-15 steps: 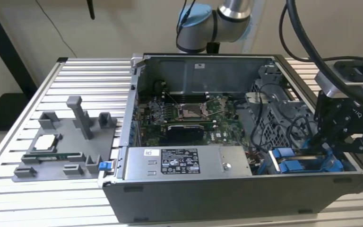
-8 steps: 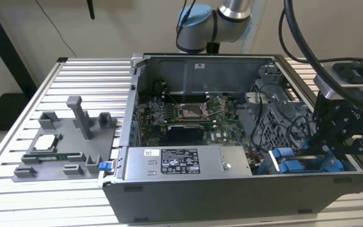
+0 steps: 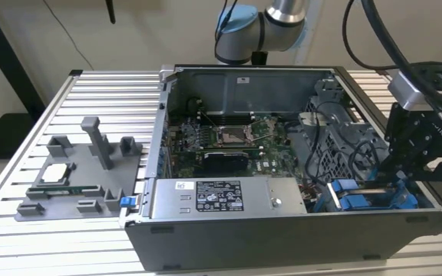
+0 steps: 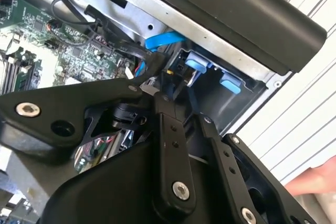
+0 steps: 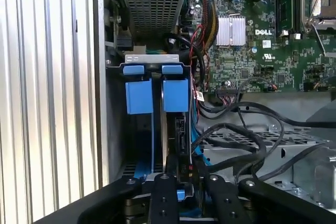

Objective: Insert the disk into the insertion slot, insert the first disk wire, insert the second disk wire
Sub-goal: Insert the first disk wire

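I had the gripper [image 5: 184, 179] low over the slot [image 5: 139, 98], where the disk [image 5: 176, 135] sat edge-on between the blue rails. The jaws were open and empty near the disk's end, I judged for alignment.

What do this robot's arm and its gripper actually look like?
The arm is silver tubing with light blue joint caps. The gripper is black, built of bolted links, with thick black cables running toward it.

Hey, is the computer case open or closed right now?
Open: the computer case is uncovered on top, with the motherboard inside in plain sight.
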Tool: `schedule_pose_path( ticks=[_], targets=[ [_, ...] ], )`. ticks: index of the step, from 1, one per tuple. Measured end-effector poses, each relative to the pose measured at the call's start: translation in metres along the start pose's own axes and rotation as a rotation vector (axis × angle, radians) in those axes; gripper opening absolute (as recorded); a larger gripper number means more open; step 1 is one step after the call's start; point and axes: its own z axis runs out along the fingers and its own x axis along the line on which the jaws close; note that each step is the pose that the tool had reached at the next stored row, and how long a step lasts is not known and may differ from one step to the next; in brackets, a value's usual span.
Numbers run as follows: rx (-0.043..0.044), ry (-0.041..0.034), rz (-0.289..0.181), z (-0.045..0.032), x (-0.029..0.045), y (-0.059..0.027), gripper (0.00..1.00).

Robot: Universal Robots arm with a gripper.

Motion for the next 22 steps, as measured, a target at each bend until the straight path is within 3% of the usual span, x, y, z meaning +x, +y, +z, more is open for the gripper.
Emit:
schedule_pose_path(
  ticks=[6, 12, 18, 22],
  targets=[
    [-0.0069, -0.0008, 0.001, -0.0151, -0.0012, 0.0011, 1.0],
    [-0.0096, -0.0008, 0.001, -0.0157, -0.0012, 0.0012, 1.0],
    [-0.0098, -0.0009, 0.001, -0.0224, -0.002, 0.0012, 1.0],
    [-0.0097, -0.0004, 0.001, -0.023, -0.0038, -0.006, 1.0]
  ],
)
